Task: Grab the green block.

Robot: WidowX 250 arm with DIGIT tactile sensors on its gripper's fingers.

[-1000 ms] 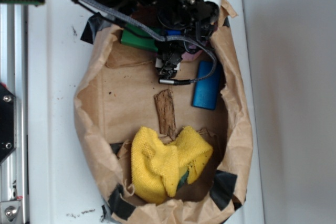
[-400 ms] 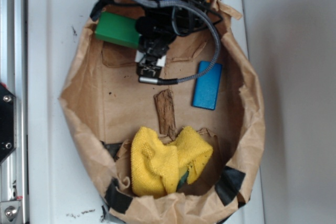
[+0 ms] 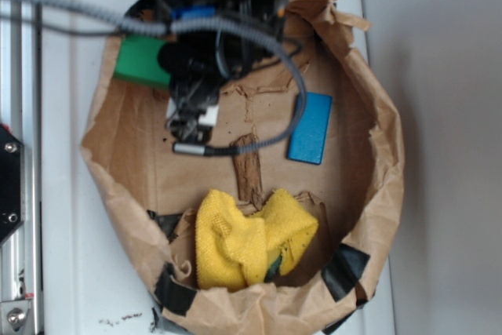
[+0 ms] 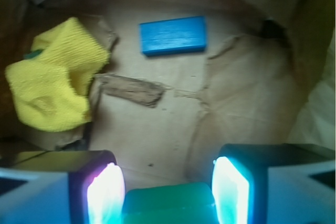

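The green block (image 3: 140,60) is a flat solid green rectangle at the back left inside the brown paper bag (image 3: 380,162). It sticks out to the left from under the black arm. My gripper (image 3: 174,64) is shut on it, mostly hidden by the arm and cables in the exterior view. In the wrist view the green block (image 4: 168,203) sits between my two glowing fingers (image 4: 105,195), which press on both of its sides, and my gripper (image 4: 168,192) is above the bag's paper floor.
A blue block (image 3: 310,127) lies on the bag floor at the right, seen also as the blue block (image 4: 173,35). A crumpled yellow cloth (image 3: 247,245) fills the front of the bag. A torn brown strip (image 3: 249,169) lies mid-floor. The bag walls stand up all round.
My gripper has moved left across the back of the bag, and the green block has travelled with it. The bag's left wall has been pushed outward.
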